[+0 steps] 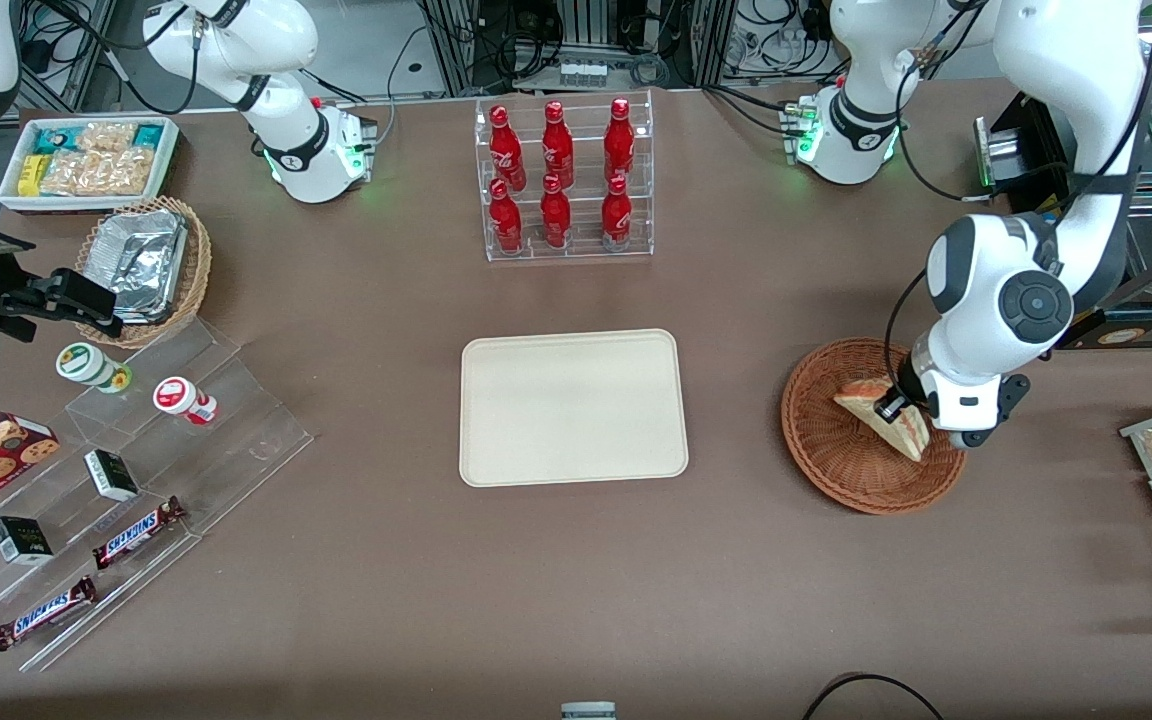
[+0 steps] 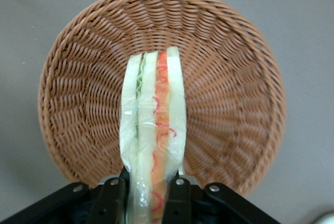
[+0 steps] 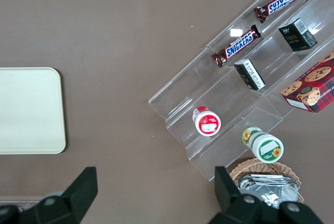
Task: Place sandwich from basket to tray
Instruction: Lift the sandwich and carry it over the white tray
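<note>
We see the tool (image 2: 146, 195) over the basket (image 1: 821, 440), pinching the sandwich (image 2: 154, 130) on edge between its fingers (image 2: 177, 200), tray (image 1: 573, 406) bare on the desk (image 1: 576, 580), toward the parked arm.

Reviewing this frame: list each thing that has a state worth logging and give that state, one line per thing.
gripper: over the basket, shut on the sandwich.
sandwich: wrapped in clear film, held on edge between the fingers, above the basket.
basket: upright on the table, nothing else in it.
tray: flat on the table, nothing on it.
red bottles: six, upright in the clear rack.
foil trays: stacked in the lighter wicker basket.
</note>
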You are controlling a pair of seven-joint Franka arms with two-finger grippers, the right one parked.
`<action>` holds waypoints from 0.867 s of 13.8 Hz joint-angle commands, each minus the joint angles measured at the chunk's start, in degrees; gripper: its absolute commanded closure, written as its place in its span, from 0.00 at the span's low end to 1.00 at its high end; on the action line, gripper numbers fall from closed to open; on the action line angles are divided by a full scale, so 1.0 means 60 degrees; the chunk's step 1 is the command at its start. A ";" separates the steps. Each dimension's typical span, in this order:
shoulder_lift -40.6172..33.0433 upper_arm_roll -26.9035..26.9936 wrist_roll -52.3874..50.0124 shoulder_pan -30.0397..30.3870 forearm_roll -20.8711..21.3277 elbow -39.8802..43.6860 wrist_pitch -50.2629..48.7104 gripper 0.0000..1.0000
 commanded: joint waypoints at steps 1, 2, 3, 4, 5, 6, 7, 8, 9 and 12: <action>0.0062 0.0026 -0.0321 -0.0840 0.0245 0.1414 -0.1454 0.85; 0.0193 0.0026 -0.0321 -0.1119 0.0245 0.1898 -0.1850 0.85; 0.0339 0.0026 -0.0321 -0.1470 0.0245 0.2410 -0.2260 0.85; 0.0558 0.0026 -0.0321 -0.1894 0.0231 0.2850 -0.2482 0.85; 0.0749 0.0026 -0.0321 -0.2290 0.0216 0.3159 -0.2513 0.85; 0.0983 0.0026 -0.0350 -0.2642 0.0172 0.3452 -0.2499 0.85; 0.1261 0.0026 -0.0336 -0.2979 0.0157 0.3760 -0.2513 0.85; 0.1568 0.0026 -0.0350 -0.3359 0.0128 0.4126 -0.2499 0.85; 0.1847 0.0026 -0.0350 -0.3682 0.0128 0.4448 -0.2513 0.85; 0.2565 0.0012 -0.0233 -0.4503 0.0128 0.4846 -0.2397 0.85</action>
